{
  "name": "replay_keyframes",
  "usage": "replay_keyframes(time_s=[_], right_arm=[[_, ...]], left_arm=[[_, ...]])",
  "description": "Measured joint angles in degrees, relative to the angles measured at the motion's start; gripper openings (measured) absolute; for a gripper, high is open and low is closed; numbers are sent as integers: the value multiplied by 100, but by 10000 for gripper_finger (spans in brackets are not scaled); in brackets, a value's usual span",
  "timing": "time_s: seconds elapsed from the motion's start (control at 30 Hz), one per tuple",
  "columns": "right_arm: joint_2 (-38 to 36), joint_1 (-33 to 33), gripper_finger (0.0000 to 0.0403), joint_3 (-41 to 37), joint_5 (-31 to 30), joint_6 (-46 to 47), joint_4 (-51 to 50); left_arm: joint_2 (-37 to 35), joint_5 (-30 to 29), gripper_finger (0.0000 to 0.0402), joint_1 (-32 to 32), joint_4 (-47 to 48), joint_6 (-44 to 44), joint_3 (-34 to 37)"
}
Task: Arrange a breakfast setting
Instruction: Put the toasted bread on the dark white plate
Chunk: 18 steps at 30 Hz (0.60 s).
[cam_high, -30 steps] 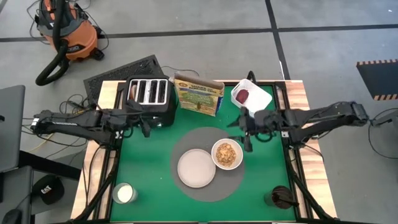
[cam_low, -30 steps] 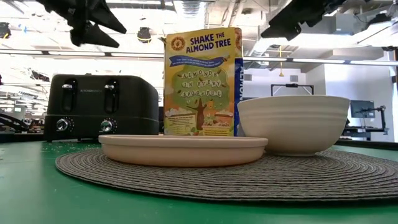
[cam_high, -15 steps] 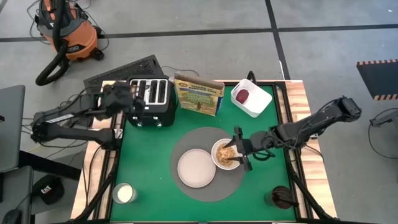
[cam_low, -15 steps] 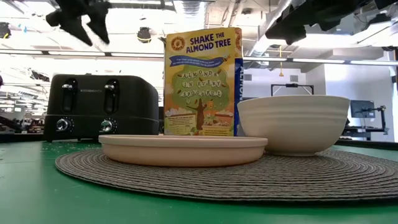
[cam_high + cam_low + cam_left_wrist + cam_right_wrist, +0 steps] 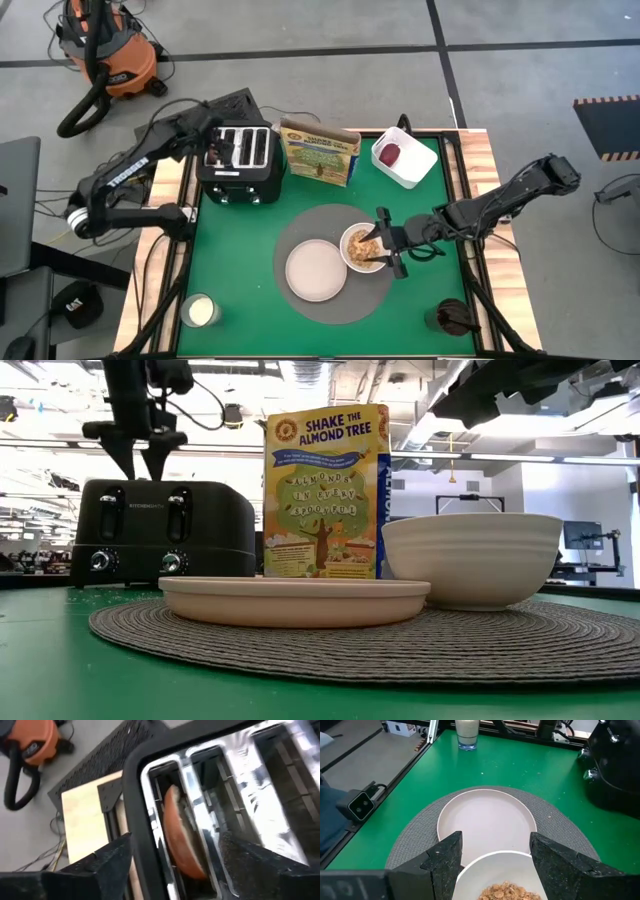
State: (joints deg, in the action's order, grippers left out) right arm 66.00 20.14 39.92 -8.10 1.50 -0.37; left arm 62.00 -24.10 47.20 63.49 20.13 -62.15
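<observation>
My left gripper (image 5: 213, 150) hangs open over the black toaster (image 5: 165, 530), fingers pointing down. In the left wrist view its fingers (image 5: 102, 870) stand on either side of the leftmost slot, where a round toasted bread piece (image 5: 182, 837) stands on edge. My right gripper (image 5: 386, 250) is open just above the right side of the white bowl (image 5: 365, 248), which holds brown cereal (image 5: 507, 891). The bowl and the pale plate (image 5: 317, 270) rest on a round grey placemat (image 5: 300, 225). A dark-red fruit (image 5: 390, 153) lies in the white container. No spoon shows.
A cereal box (image 5: 320, 150) stands behind the placemat, beside the toaster. The white square container (image 5: 412, 160) is at the far right corner. A glass of milk (image 5: 200, 310) stands at the near left, a dark cup (image 5: 452, 318) at the near right.
My left gripper has gone from in front of the toaster toward the far edge and down, and has tipped to point down over the toaster's left slot. My right gripper has gone from near the white container toward the near edge and down to the bowl, then kept still.
</observation>
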Motion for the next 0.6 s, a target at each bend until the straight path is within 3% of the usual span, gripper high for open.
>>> replay_keyframes(time_s=[0.3, 0.6], right_arm=[[0, -2, 260, 2, 0, -4, 22], [0, -2, 260, 2, 0, 0, 26]], left_arm=[[381, 267, 191, 255, -40, -213, 9], [862, -63, 181, 275, -79, -241, 39]])
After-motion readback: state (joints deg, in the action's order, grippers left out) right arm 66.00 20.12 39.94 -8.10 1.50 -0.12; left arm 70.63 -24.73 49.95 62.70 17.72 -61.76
